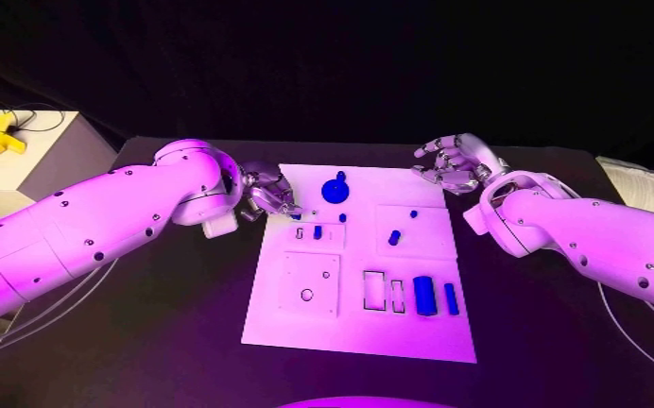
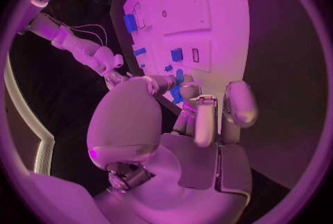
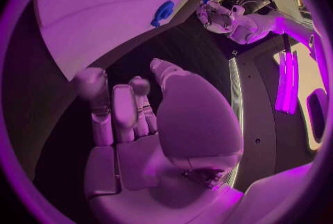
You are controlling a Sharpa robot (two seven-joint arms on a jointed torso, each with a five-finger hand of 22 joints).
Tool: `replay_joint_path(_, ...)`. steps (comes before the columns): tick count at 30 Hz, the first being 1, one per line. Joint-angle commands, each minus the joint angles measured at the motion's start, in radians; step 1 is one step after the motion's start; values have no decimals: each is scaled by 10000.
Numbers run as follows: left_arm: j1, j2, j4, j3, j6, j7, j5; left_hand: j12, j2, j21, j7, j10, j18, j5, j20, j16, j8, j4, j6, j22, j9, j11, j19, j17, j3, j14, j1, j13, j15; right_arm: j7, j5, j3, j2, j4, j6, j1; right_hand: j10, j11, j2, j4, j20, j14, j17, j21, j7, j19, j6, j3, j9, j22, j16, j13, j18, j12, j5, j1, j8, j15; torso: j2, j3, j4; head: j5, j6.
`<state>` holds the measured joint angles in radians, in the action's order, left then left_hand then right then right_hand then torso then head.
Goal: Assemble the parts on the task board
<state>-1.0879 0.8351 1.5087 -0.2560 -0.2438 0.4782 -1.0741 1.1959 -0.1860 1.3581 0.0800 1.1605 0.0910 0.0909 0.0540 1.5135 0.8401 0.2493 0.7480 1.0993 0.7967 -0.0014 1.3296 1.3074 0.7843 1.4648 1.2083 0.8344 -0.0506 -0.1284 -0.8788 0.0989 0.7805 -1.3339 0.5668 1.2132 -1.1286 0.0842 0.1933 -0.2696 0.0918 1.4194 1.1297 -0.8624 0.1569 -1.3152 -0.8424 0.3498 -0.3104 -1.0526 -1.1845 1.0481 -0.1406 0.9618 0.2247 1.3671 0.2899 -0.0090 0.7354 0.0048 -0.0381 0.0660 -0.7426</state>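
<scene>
L robot hand (image 1: 268, 191), silver w/ many fingers, sits at the far left edge of the flat white task board (image 1: 357, 332) in the middle of the black worktop (image 1: 545, 332). Its fingertips (image 2: 182, 93) reach over the board, and in the left wrist view a small blue bit shows right at them. It looks pinched, but I can't tell for sure if the hand holds it or just touches it. R robot hand (image 1: 456, 164) is lifted by the far right corner of the board, fingers curled in a bit, holding nothing I can see. The big round blue part w/ a knob (image 1: 335, 187) lies on the far end of the board, just beside the L fingertips and towards the R hand, so L is nearer to it. Two small blue pegs (image 1: 317, 231) stand just nearer the robot than those fingertips. Two more small blue pegs sit mid-board, closer to the R side. The long blue bars (image 1: 424, 295) lie near the front, long way running front to back, well apart from both hands. Next move prob belongs to L, as its parts are right there.
</scene>
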Motion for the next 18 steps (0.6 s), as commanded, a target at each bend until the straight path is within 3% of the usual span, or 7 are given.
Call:
replay_joint_path(1,49,70,174,27,729,-77,-771,65,-13,69,-86,111,12,64,-6,45,43,-1512,173,41,776,-3,76,1807,1615,738,-87,58,-86,-528,486,-2,-34,73,176,-2,1193,-77,174,-7,26,-732,-1759,3118,58,964,135,253,-19,2218,2103,-1589,-435,-1886,29,35,-41,22,-41,24,-27,40,-27)
replay_joint_path(2,73,97,221,46,789,-72,-836,72,-22,76,-90,128,9,71,-9,46,47,-1520,183,55,778,-6,85,1809,1635,740,-103,70,-90,-586,577,-2,-47,108,187,-2,1280,-31,211,1,71,-1211,-2950,3718,115,1017,212,419,-26,2704,3673,-2013,-436,-2340,31,32,-56,65,-52,31,-29,47,-40)
replay_joint_path(5,125,136,308,121,981,-45,-975,106,-54,96,-105,197,2,114,-24,60,61,-1559,223,94,785,-22,112,1830,1715,753,-165,130,-105,-787,856,-2,-88,213,215,-1,1674,153,247,-26,285,-1928,-3625,4903,282,1443,358,803,-38,3645,5357,-3240,-379,-3719,58,7,-94,288,-81,45,-42,56,-85)
replay_joint_path(8,162,134,370,260,1218,-18,-1044,157,-94,138,-126,292,-14,197,-44,88,79,-1613,274,182,795,-43,167,1874,1810,776,-252,220,-126,-1152,1342,-2,-157,371,164,0,2260,670,403,66,773,-3431,-4483,6541,669,2596,619,1116,3,4944,7492,-5068,-294,-5540,76,-42,-240,887,-108,57,-50,56,-127)
replay_joint_path(11,192,101,405,382,1368,-1,-1048,186,-121,167,-141,356,-26,265,-59,100,91,-1648,310,241,803,-59,205,1892,1867,787,-324,271,-140,-1491,1787,-1,-233,541,46,5,2271,934,359,353,1281,-4377,-5562,7768,884,3287,715,1247,88,6191,9082,-6654,-353,-6597,121,-77,-480,1320,-114,53,-51,54,-159)
replay_joint_path(13,205,72,416,450,1417,8,-1041,199,-135,177,-150,386,-29,306,-67,106,96,-1665,328,261,806,-67,219,1902,1893,793,-363,294,-148,-1655,1984,-1,-277,630,-14,12,2141,997,288,598,1473,-4397,-6243,8008,945,3331,698,1240,149,6979,9721,-7622,-435,-7109,161,-177,-680,1441,-120,57,-52,56,-169)
replay_joint_path(18,219,20,435,549,1498,21,-1013,221,-176,196,-178,467,-37,499,-93,124,109,-1728,383,298,819,-94,249,1932,1968,810,-506,340,-174,-1879,2204,-1,-359,759,-83,31,1979,1075,211,855,1555,-4292,-6889,7994,985,3380,662,1171,215,7783,10196,-8463,-433,-7417,197,-307,-919,1507,-95,56,-54,57,-173)
